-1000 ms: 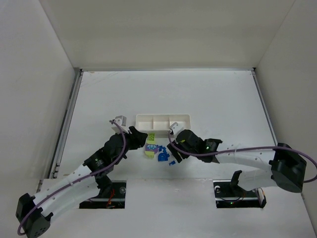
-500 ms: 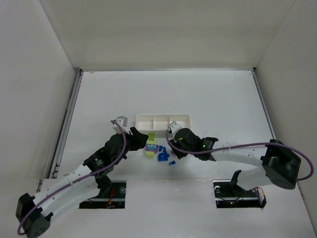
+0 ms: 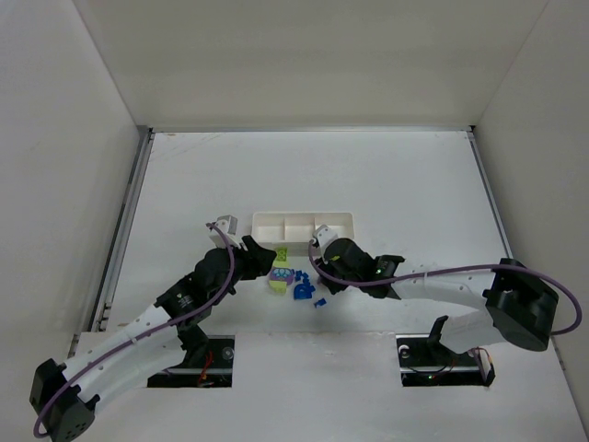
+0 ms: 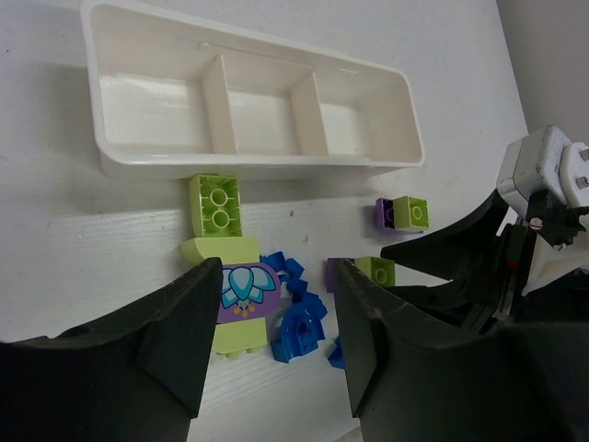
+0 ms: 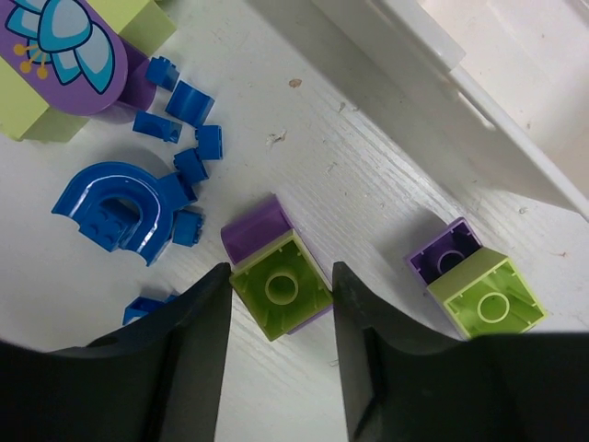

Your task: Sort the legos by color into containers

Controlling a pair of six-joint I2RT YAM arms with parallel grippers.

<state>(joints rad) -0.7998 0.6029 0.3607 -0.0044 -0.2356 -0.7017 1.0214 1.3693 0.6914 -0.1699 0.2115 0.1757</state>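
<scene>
While the left gripper [image 4: 276, 272] hangs spread over the legos [image 4: 299, 327] near the middle of the table [image 3: 368, 175], we see the right gripper [image 5: 276, 276] closed on a lime-purple brick [image 5: 279, 290], all just outside the tray [image 4: 276, 168].

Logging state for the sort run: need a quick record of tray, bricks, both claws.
tray: white, three compartments, all empty
left claw: open, over the flower-printed purple piece and small blue bits
right claw: closed on a lime-and-purple stack
other bricks: lime two-stud brick beside the tray's front wall; second lime-and-purple pair; blue arch
sorted: none yet
</scene>
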